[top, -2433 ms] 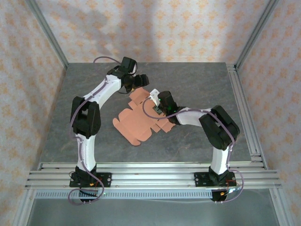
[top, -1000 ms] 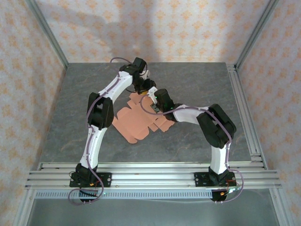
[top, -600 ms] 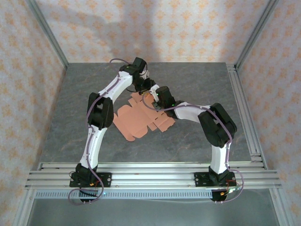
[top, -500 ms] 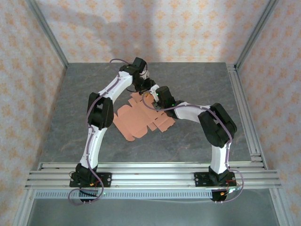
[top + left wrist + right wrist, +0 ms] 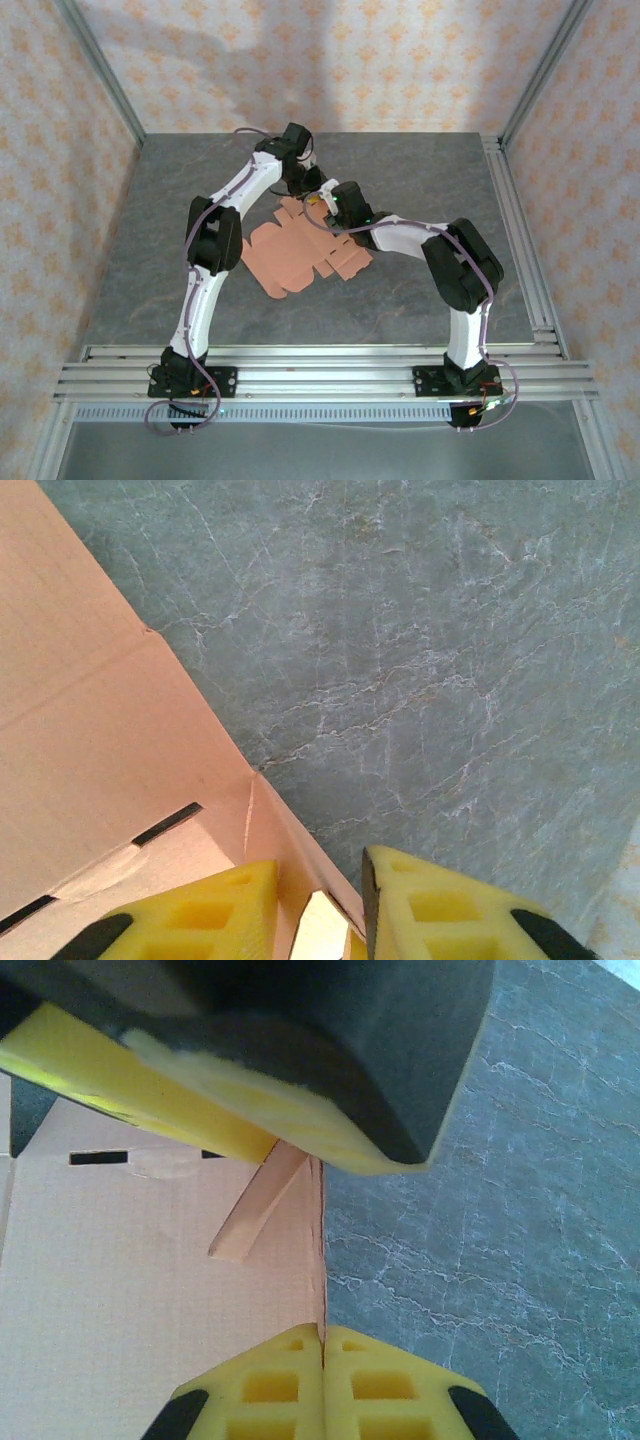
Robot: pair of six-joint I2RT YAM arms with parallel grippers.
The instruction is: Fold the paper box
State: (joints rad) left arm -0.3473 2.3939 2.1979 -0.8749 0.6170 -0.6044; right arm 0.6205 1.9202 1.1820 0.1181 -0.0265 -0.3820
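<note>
The paper box is a salmon-pink die-cut sheet lying mostly flat mid-table, with its far right edge lifted. My right gripper is shut on that upright edge. In the right wrist view its yellow fingers press together with the thin card between them, and a small tab stands up just beyond. My left gripper meets it from the far side. In the left wrist view the left gripper stands astride a raised flap of the card, with a narrow gap still between the pads.
The grey marbled table lies bare to the right of and behind the card. Aluminium rails run along the near edge and the right side. Patterned walls close in the sides and back.
The left jaws have narrowed around the raised flap. Both arms have barely shifted in the last second. Before that, the left arm swung right to the card's far end.
</note>
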